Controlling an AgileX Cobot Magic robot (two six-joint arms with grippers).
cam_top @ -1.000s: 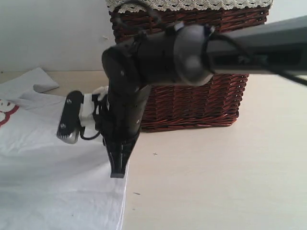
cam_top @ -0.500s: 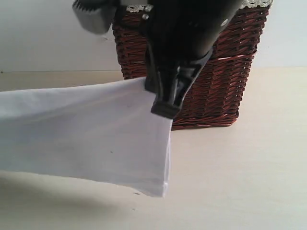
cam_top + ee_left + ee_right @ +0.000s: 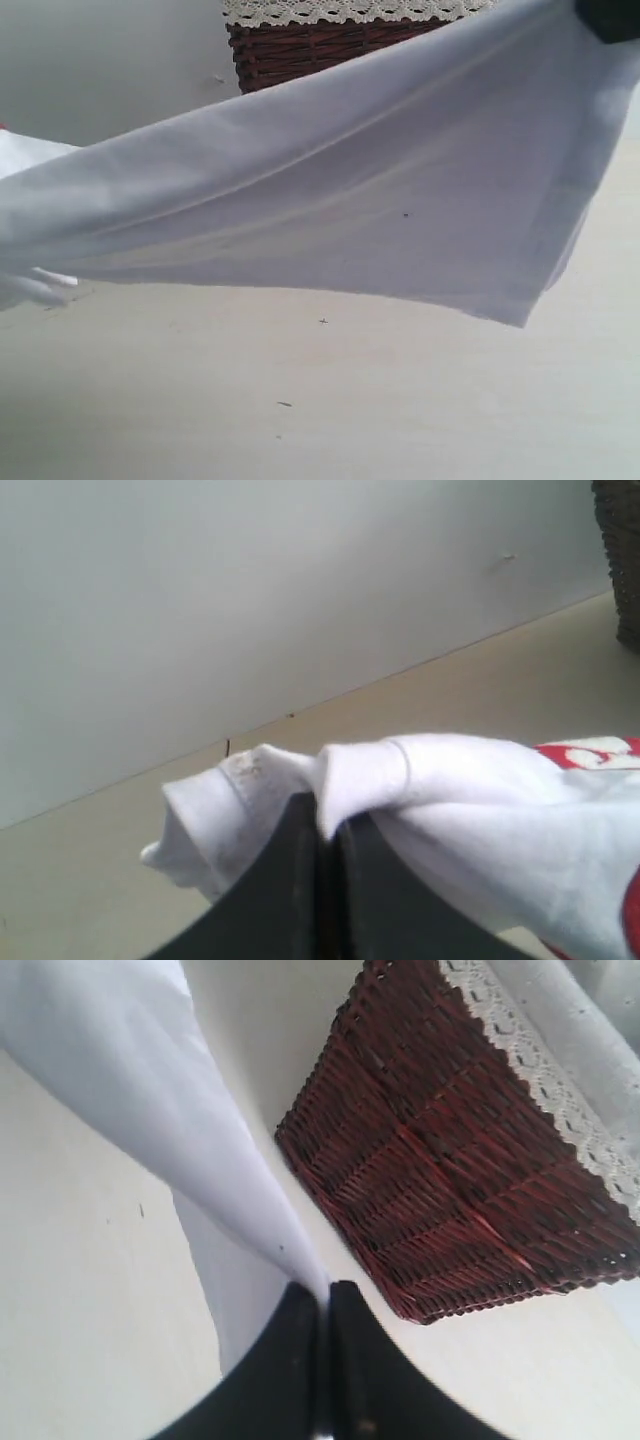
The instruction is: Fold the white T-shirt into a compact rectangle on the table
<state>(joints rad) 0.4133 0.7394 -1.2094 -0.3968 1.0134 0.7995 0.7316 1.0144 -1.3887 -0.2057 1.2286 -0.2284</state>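
Note:
The white T-shirt [image 3: 380, 200] hangs stretched in the air across the exterior view, above the table [image 3: 320, 400]. Its high corner at the upper right is pinched by my right gripper [image 3: 610, 18], of which only a dark tip shows there. In the right wrist view my right gripper [image 3: 323, 1295] is shut on the shirt's hem [image 3: 200, 1130]. In the left wrist view my left gripper [image 3: 328, 825] is shut on a bunched fold of the T-shirt [image 3: 420, 780] by a sleeve hem, with the red-outlined letters [image 3: 590, 752] beside it. The left gripper itself is out of the exterior view.
A brown wicker basket [image 3: 300, 45] with a lace-trimmed cloth lining [image 3: 330, 10] stands at the back, mostly hidden behind the lifted shirt. It fills one side of the right wrist view [image 3: 450, 1150]. A pale wall [image 3: 250, 600] runs behind the table.
My right gripper has risen up and to the right, out of the frame's top, lifting the shirt's edge off the table. The cloth now spans the view in front of the basket.

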